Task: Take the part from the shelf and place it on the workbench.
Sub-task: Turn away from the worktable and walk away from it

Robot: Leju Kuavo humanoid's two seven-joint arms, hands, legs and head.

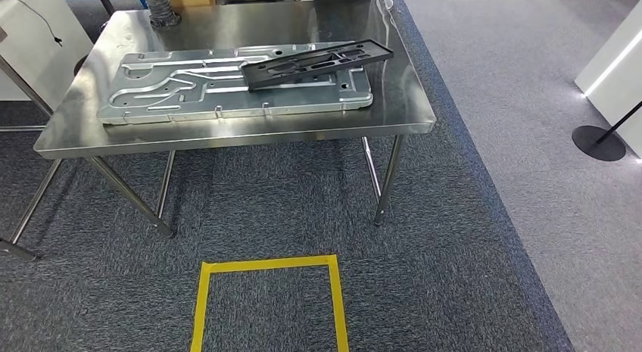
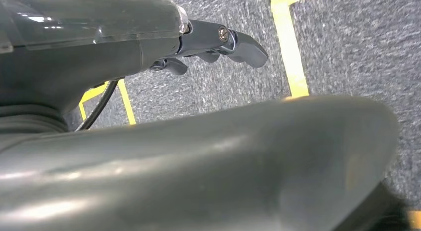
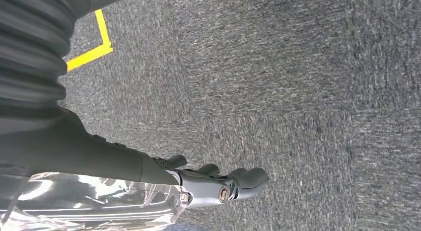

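Note:
A flat black part lies at an angle on the right end of a large embossed silver plate. Both rest on the steel workbench ahead of me. My left hand hangs over the grey carpet with its fingers loosely extended and nothing in them. In the same way, my right hand hangs above the carpet and holds nothing.
A yellow tape square marks the carpet just in front of the workbench. A black stanchion base and a white unit stand to the right. A white cabinet stands at the left, and a ribbed hose sits at the bench's back.

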